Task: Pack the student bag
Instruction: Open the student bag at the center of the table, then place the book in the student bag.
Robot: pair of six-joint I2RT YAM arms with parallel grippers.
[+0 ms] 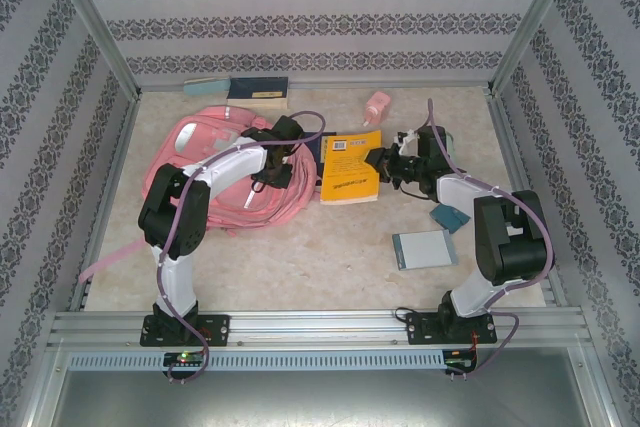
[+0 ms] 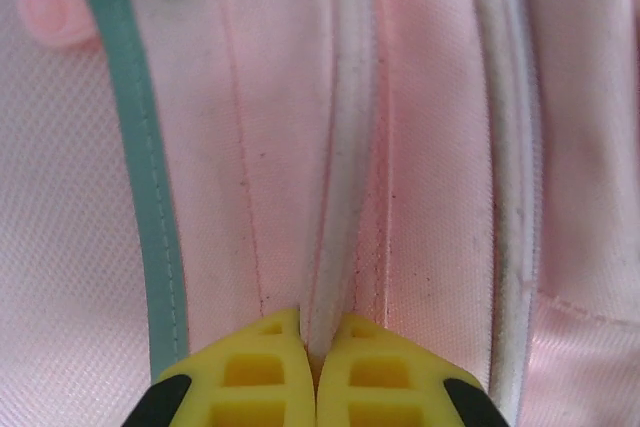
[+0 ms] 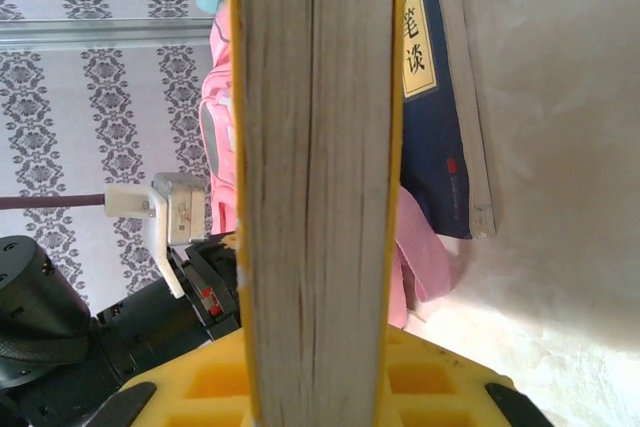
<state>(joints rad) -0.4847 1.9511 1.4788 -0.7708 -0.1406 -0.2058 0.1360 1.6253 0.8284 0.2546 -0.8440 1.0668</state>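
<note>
The student bag (image 1: 213, 129) is a pink backpack lying at the table's left centre. My left gripper (image 1: 284, 139) reaches over its right side. In the left wrist view the gripper (image 2: 315, 349) is shut, its yellow fingers (image 2: 255, 372) pinching a raised white zip seam (image 2: 345, 177) of the pink fabric (image 2: 260, 147). A thick yellow book (image 1: 350, 167) is held up just right of the bag. My right gripper (image 1: 388, 161) is shut on its right edge. The right wrist view shows the book's page edge (image 3: 315, 167) upright between the gripper's (image 3: 315, 372) fingers, with the bag (image 3: 215, 117) beyond.
A dark blue book (image 3: 435, 127) lies under the yellow one. At the back wall sit another dark book (image 1: 258, 89) and a pale teal item (image 1: 205, 87). A small pink object (image 1: 377, 105), a grey notebook (image 1: 425, 248) and a teal piece (image 1: 450, 217) lie on the right.
</note>
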